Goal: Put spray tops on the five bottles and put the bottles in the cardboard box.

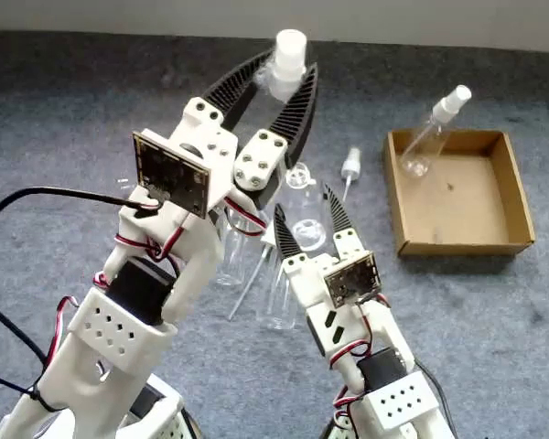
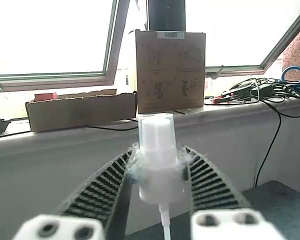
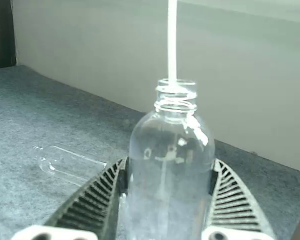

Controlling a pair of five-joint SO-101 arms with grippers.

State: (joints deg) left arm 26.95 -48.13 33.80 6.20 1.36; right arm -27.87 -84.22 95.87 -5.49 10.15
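My left gripper (image 1: 288, 69) (image 2: 159, 161) is raised high and shut on a white spray top (image 1: 290, 50) (image 2: 157, 150). Its thin dip tube (image 3: 172, 40) hangs down into the neck of a clear upright bottle (image 1: 304, 221) (image 3: 170, 165). My right gripper (image 1: 304, 206) (image 3: 169, 171) is shut on that bottle's body. The cardboard box (image 1: 457, 245) lies at the right; a capped bottle (image 1: 428, 139) leans in its far left corner.
A loose spray top (image 1: 349, 169) lies between the held bottle and the box. Clear uncapped bottles (image 1: 231, 249) lie on the grey mat by the arms, one more (image 3: 65, 160) beyond the right gripper. Black cables run at the left.
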